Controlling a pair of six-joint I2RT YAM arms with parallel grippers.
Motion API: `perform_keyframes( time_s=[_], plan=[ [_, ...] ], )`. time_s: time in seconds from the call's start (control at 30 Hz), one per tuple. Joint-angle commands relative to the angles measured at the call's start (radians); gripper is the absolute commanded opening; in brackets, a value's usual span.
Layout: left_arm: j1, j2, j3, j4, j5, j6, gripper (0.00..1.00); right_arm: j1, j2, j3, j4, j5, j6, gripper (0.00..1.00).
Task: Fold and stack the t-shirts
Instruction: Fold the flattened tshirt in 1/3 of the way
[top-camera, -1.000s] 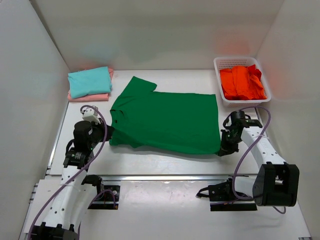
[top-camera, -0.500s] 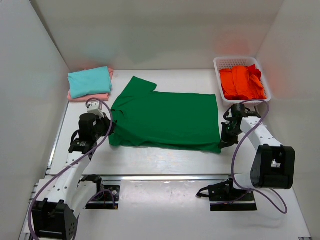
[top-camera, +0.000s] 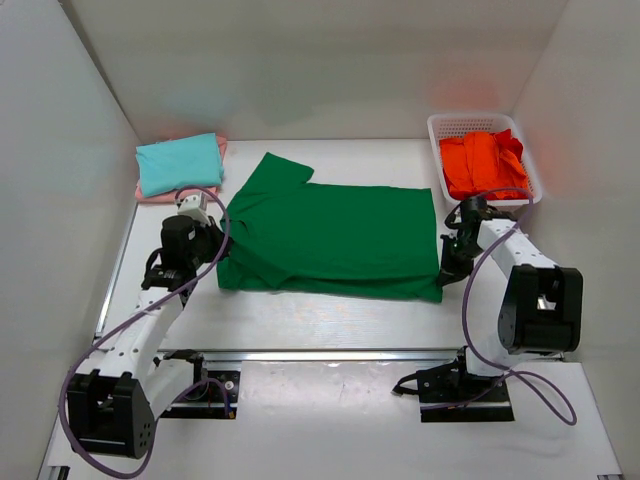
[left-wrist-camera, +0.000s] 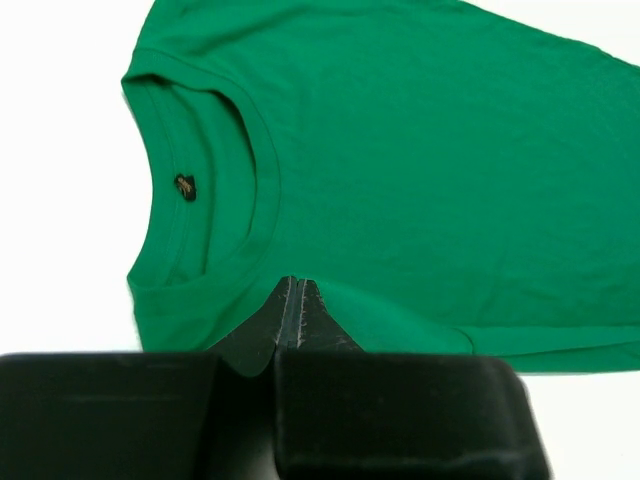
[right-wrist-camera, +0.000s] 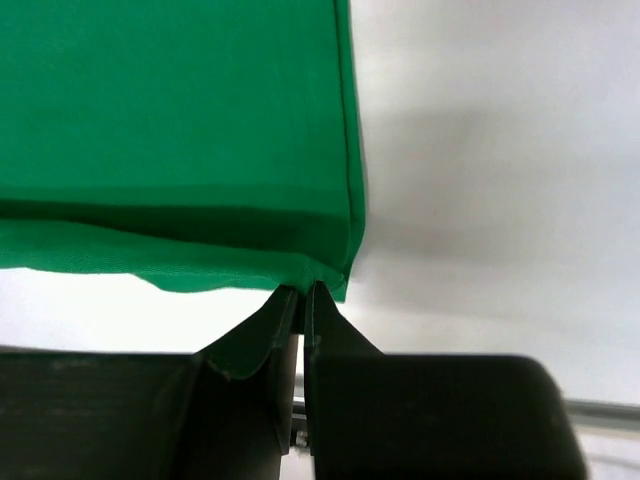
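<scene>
Mid-fold, the left end effector (left-wrist-camera: 297, 300) and right end effector (right-wrist-camera: 303, 295) pinch the green shirt (top-camera: 330, 235) by its near edge, which probably needs carrying evenly across next.

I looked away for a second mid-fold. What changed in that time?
The left gripper and right gripper, both shut on the near edge of the green shirt, moved away from the arm bases, drawing that edge over the shirt. The teal shirt, pink shirt and orange shirt in the basket stayed put.
</scene>
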Motion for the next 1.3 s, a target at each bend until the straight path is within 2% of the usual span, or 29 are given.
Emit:
perform_keyframes(
  time_s=[0.0, 0.63, 0.7, 0.73, 0.77, 0.8, 0.83, 0.93, 0.97, 1.0, 1.07, 1.13, 1.17, 1.2, 1.23, 1.27],
  plan=[
    [0.008, 0.011, 0.051, 0.053, 0.006, 0.015, 0.00, 0.004, 0.019, 0.064, 0.029, 0.028, -0.027, 0.00],
    [-0.016, 0.176, 0.135, 0.122, 0.020, 0.035, 0.00, 0.031, 0.147, 0.149, 0.087, 0.062, -0.052, 0.00],
    [-0.016, 0.201, 0.152, 0.116, 0.003, 0.037, 0.00, 0.033, 0.144, 0.156, 0.101, 0.077, -0.053, 0.04],
    [-0.013, 0.210, 0.158, 0.134, -0.008, 0.040, 0.01, 0.037, 0.144, 0.162, 0.110, 0.097, -0.059, 0.03],
    [-0.005, 0.216, 0.166, 0.150, -0.015, 0.046, 0.18, 0.040, 0.137, 0.164, 0.116, 0.111, -0.061, 0.05],
    [0.001, 0.227, 0.174, 0.148, -0.020, 0.052, 0.46, 0.045, 0.131, 0.167, 0.130, 0.145, -0.058, 0.11],
    [0.007, 0.245, 0.202, 0.179, -0.017, 0.061, 0.55, 0.051, 0.119, 0.167, 0.139, 0.168, -0.056, 0.22],
    [0.025, 0.291, 0.305, 0.132, 0.009, 0.090, 0.52, 0.054, 0.072, 0.169, 0.164, 0.218, -0.055, 0.24],
    [0.033, 0.296, 0.339, 0.110, 0.024, 0.097, 0.64, 0.083, 0.040, 0.166, 0.168, 0.228, -0.035, 0.24],
    [0.033, 0.295, 0.351, 0.082, 0.040, 0.107, 0.65, 0.079, 0.007, 0.152, 0.182, 0.243, -0.033, 0.24],
    [0.028, 0.281, 0.375, 0.038, 0.041, 0.130, 0.55, 0.085, -0.052, 0.111, 0.219, 0.233, -0.010, 0.25],
    [0.024, 0.243, 0.353, -0.043, 0.052, 0.135, 0.24, 0.096, -0.109, 0.065, 0.250, 0.191, 0.013, 0.27],
    [0.016, 0.207, 0.317, -0.059, 0.038, 0.144, 0.22, 0.105, -0.132, 0.052, 0.260, 0.182, 0.026, 0.26],
    [0.010, 0.166, 0.272, -0.092, 0.022, 0.141, 0.23, 0.126, -0.160, 0.037, 0.271, 0.180, 0.034, 0.26],
    [0.009, 0.141, 0.219, -0.109, -0.006, 0.140, 0.27, 0.143, -0.174, 0.020, 0.270, 0.185, 0.049, 0.27],
    [-0.001, 0.100, 0.188, -0.135, -0.018, 0.137, 0.34, 0.155, -0.176, 0.017, 0.256, 0.155, 0.057, 0.23]
  ],
)
